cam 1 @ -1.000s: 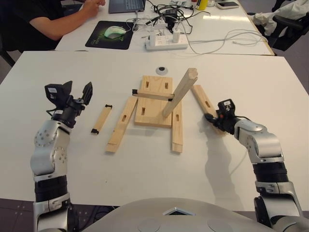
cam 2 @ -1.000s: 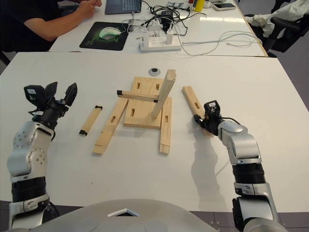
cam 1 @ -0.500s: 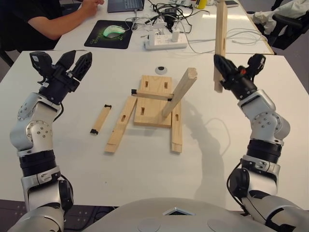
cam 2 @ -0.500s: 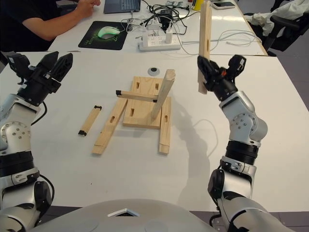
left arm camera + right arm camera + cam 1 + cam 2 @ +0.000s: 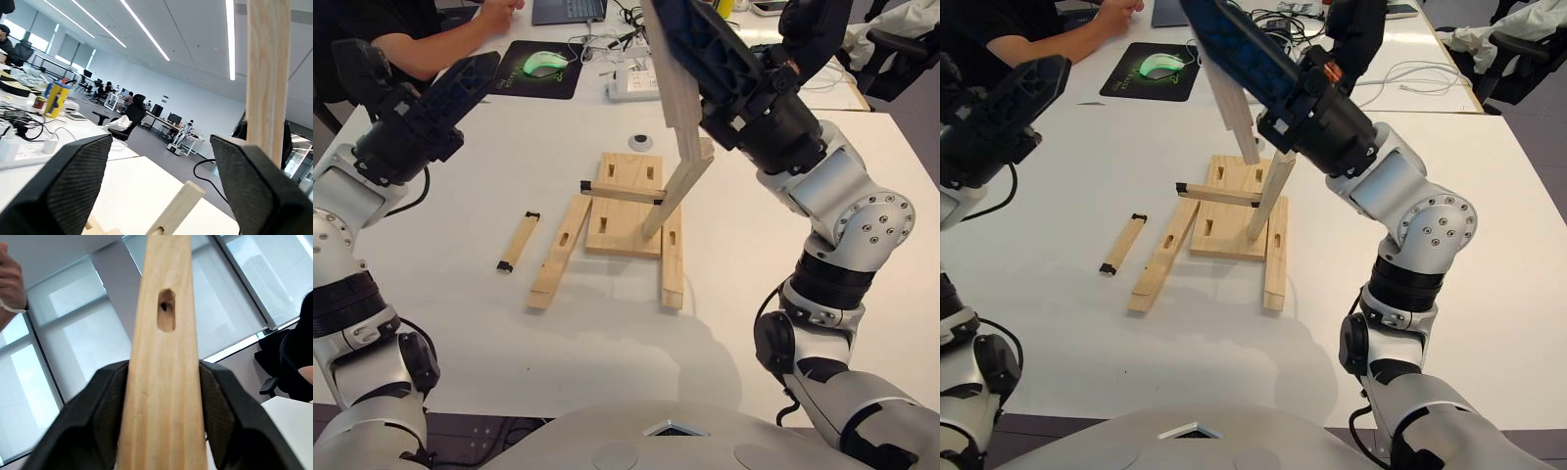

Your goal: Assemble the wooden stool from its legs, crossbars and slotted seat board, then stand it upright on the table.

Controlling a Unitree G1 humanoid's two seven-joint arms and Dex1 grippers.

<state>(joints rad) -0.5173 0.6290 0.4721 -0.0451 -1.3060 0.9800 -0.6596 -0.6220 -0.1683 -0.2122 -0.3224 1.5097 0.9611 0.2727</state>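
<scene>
Head camera: a white bench (image 5: 460, 294) carries the stool parts. The slotted seat board (image 5: 622, 233) lies flat at the centre. A leaning leg (image 5: 677, 191) rises at a slant from the board's right side. A thin crossbar (image 5: 622, 194) runs from this leg across to the board's left edge. One flat leg (image 5: 561, 252) lies just beside the board on the left. A second flat leg (image 5: 673, 266) lies along its right edge. A short crossbar (image 5: 518, 241) lies apart, farther left. The right gripper (image 5: 695, 49) is raised high over the board, its fingers clamped on a held leg (image 5: 677, 98). That leg's lower end hangs close to the top of the leaning leg; whether they touch cannot be told. The left gripper (image 5: 470, 78) is raised at the far left, well apart from the parts.

Left wrist camera: two dark fingers (image 5: 68, 181) are spread wide with nothing between them. Beyond them the held leg (image 5: 266, 73) stands upright, and the tip of the leaning leg (image 5: 178, 208) pokes up below.

Right wrist camera: the held leg (image 5: 164, 382), with an oblong slot in its face, sits squeezed between two dark fingers (image 5: 107, 411), one on each side.
</scene>
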